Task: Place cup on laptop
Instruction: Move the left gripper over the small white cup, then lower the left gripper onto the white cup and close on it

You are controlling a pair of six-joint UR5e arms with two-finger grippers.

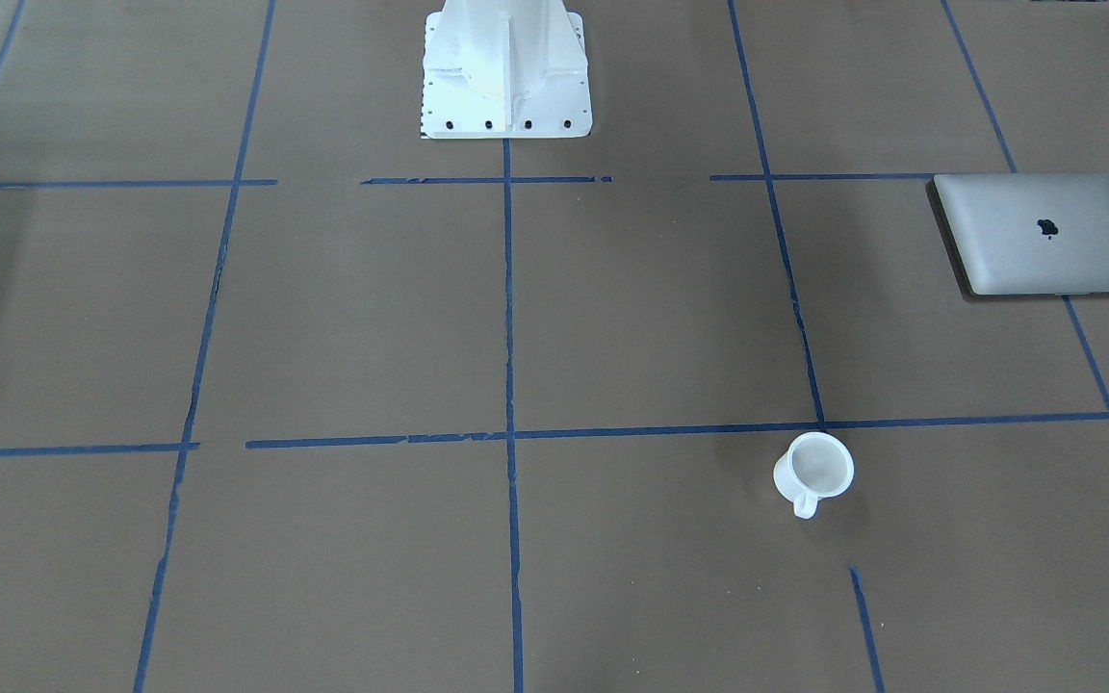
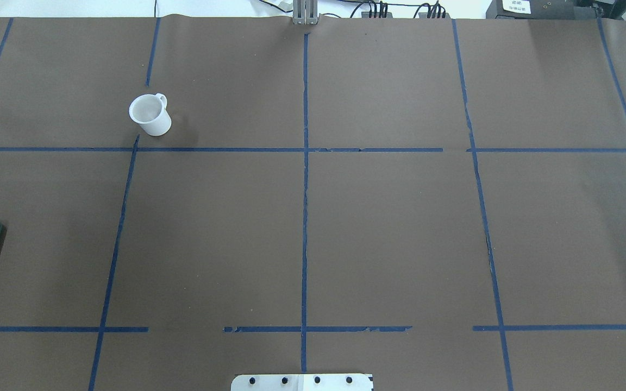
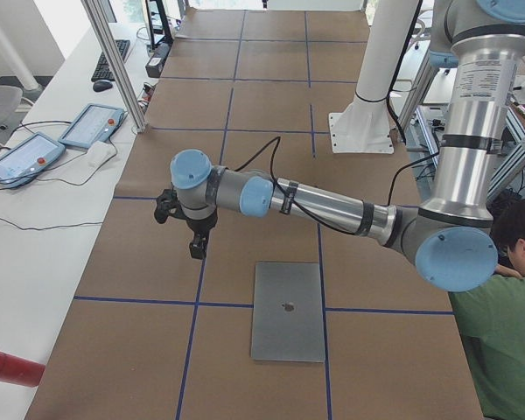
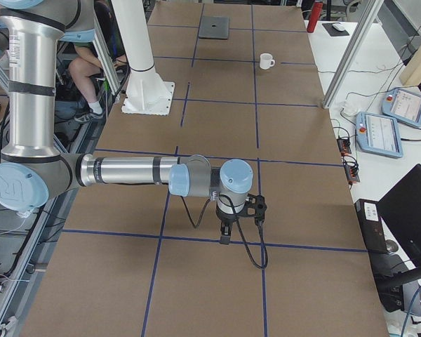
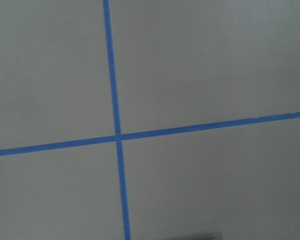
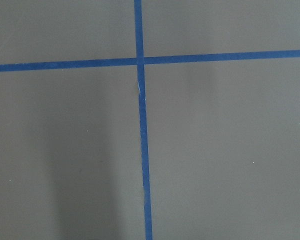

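Exterior left shows the near, left arm with its forearm stretched level over the surface (image 3: 376, 350). Its wrist is bent so the left end effector (image 3: 195, 249) points straight down above a blue tape line (image 3: 198, 284), near the closed laptop (image 3: 288, 311). It is wide open. From the other end, the right arm holds a like pose, its right end effector (image 4: 224, 235) hanging downward, equally wide open. The cup (image 1: 814, 469) stands upright on the surface, well apart from the laptop, with nothing touching it.
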